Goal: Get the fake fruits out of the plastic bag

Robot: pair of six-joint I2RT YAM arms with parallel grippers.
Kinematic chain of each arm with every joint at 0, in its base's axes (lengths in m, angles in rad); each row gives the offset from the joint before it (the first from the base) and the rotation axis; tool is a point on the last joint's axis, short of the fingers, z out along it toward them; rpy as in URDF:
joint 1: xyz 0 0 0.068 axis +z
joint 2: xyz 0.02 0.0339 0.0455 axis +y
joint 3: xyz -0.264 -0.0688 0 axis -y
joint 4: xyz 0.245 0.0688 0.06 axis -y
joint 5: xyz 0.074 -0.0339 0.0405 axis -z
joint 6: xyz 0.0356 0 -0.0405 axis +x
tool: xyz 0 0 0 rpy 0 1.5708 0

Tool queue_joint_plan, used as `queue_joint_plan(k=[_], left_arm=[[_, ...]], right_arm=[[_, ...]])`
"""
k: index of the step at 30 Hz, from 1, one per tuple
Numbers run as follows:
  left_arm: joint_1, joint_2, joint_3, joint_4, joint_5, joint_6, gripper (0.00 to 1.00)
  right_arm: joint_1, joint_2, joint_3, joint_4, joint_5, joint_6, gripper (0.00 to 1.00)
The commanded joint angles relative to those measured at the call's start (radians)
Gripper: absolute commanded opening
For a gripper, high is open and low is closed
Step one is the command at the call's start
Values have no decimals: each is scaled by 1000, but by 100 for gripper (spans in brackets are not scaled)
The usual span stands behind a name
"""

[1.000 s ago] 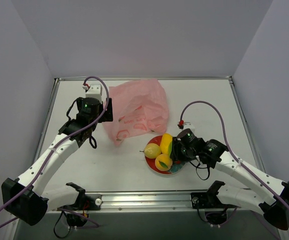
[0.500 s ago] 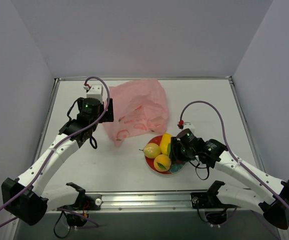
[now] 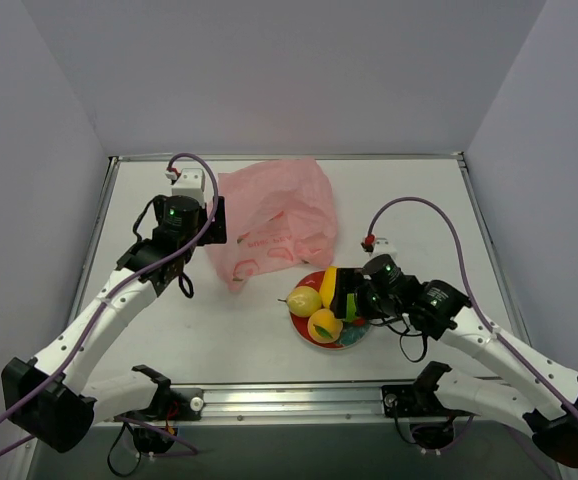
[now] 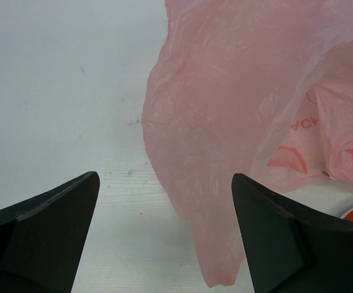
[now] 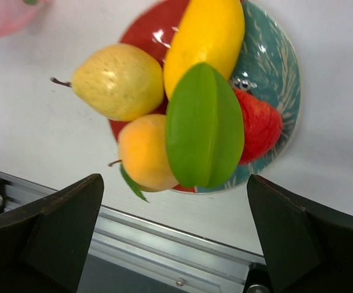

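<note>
Right wrist view: the fake fruits (image 5: pixel 204 125) lie heaped on the plate (image 5: pixel 286 79) at frame centre, between the right fingers (image 5: pixel 48 238), which are spread wide and touch nothing. Left wrist view: the plastic bag (image 4: pixel 225 91) lies crumpled on the worktop (image 4: pixel 60 91), upper right. The left fingers (image 4: pixel 42 232) are wide and empty, flanking its lower tip.

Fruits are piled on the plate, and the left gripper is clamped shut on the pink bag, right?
No: the left gripper is open, not clamped on the pink bag, as the left wrist view shows. Fruits are piled on the plate.
</note>
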Motion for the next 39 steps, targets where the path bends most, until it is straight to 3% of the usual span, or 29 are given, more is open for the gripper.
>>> queue_joint_plan(k=[1,9,13,20,27,34,39], left_arm=[[-4,-41,46,-13,-21,26,88],[-8,-59,46,-19,-26,32,88],[-22,-57,80,-71,-29,24,88],[-57,-108,88,-159,22,23,89],[-56,-256,27,-227,75,27,89],[-56,-396,-76,-210,29,47,89],[-54,-394,-72,-222,14,52,89]], right_arm=[[9,-28,126,-6,65,-28,100],[8,93,246,0,313,-40,100],[8,171,259,10,347,-29,100],[-4,214,276,105,396,-169,100],[-40,233,295,154,494,-290,100],[-116,180,246,245,530,-261,100],[-187,167,230,250,524,-224,100]])
